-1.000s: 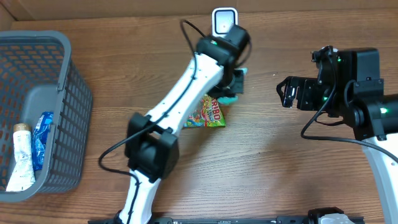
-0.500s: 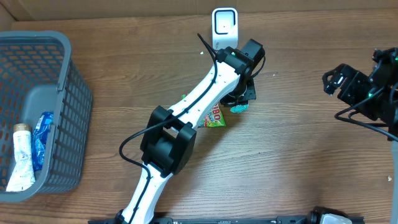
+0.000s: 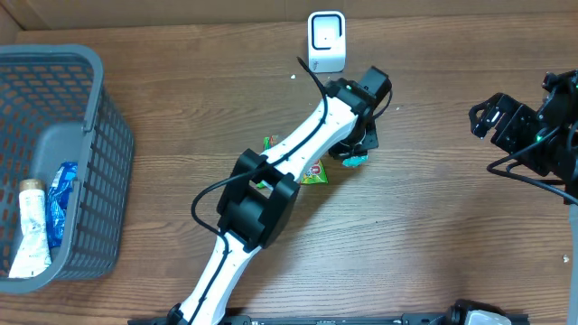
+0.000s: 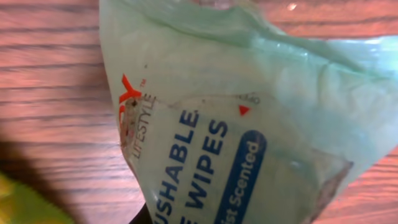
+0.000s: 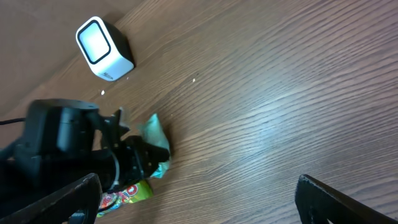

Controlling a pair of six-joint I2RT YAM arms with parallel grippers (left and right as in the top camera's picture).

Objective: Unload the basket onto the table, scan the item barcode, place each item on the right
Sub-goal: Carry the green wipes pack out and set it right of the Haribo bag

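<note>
Here, wooden table (image 3: 433, 244) under scanner (image 3: 326, 41)

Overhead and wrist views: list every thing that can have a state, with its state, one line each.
left gripper: shut on the wipes pack
wipes pack: held, printed side facing the left wrist view
right gripper: open, empty
scanner: standing upright
candy bag: lying flat, partly under the left arm
basket: holds a tube and a blue packet

Overhead straight down on table (image 3: 433, 226); left wrist close on wipes pack (image 4: 249, 143); right wrist oblique, shares scanner (image 5: 104, 48) with overhead
</note>
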